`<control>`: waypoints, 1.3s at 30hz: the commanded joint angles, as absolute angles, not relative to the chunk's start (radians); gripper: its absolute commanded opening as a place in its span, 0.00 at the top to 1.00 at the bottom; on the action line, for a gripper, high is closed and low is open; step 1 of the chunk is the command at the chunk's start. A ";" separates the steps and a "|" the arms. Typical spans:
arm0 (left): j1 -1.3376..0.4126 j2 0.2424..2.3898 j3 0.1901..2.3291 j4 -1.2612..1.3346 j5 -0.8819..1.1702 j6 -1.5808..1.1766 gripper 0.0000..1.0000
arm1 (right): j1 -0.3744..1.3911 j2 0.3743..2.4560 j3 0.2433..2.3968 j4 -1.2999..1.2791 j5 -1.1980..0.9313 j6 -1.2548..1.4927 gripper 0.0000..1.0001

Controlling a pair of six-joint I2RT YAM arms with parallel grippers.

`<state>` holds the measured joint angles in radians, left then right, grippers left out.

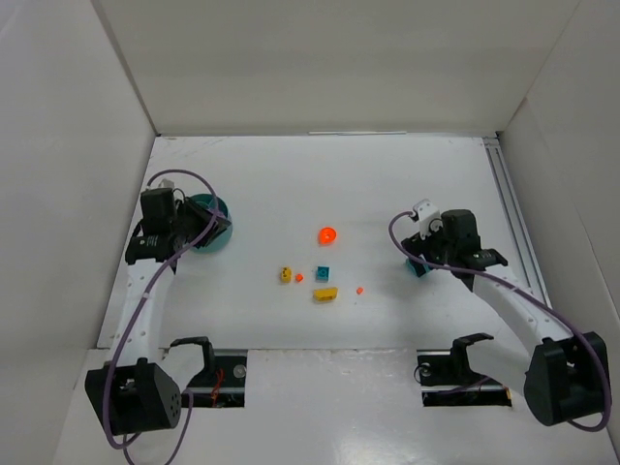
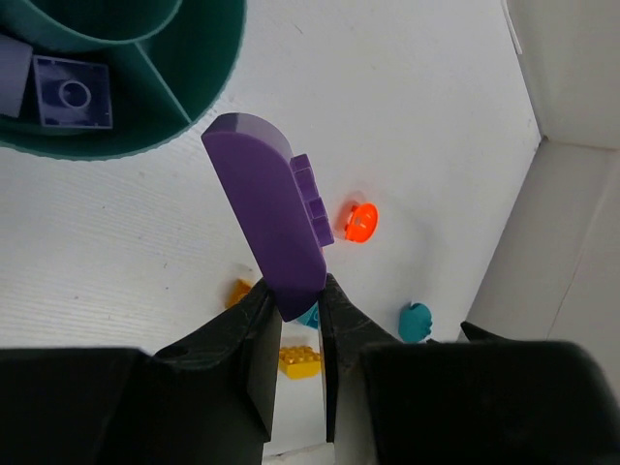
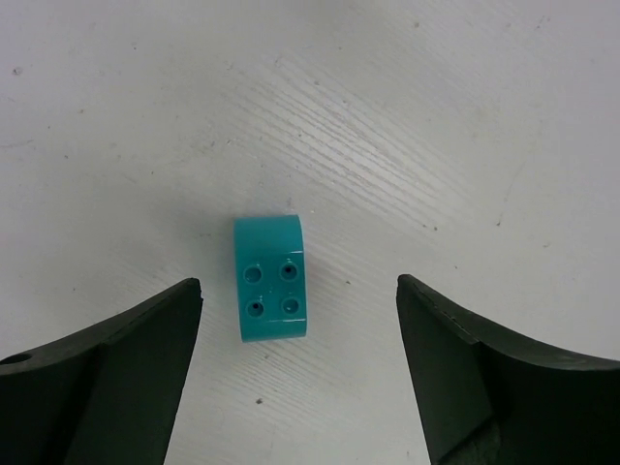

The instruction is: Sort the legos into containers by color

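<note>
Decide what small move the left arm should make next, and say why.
Probably move the purple piece over the dish, to the wedge that holds a purple block, then let go. The left gripper grips it seemingly just outside the rim.

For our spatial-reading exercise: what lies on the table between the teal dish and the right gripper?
The top view shows these scattered there: a round orange piece, a small teal block, two yellow pieces and two tiny orange bits.
</note>
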<state>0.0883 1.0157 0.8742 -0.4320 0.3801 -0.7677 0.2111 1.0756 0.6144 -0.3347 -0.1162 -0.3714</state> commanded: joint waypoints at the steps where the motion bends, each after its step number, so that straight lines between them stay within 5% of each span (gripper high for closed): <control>1: 0.129 1.002 0.922 -0.474 0.374 -0.770 1.00 | 0.221 1.037 0.652 -0.356 -0.083 -0.376 0.14; 6: 0.227 1.037 0.899 -0.502 0.403 -0.770 1.00 | 0.221 1.019 0.652 -0.365 -0.063 -0.376 0.04; 39: 0.314 1.226 0.847 -0.388 0.600 -0.706 1.00 | 0.202 1.039 0.661 -0.374 -0.054 -0.367 0.04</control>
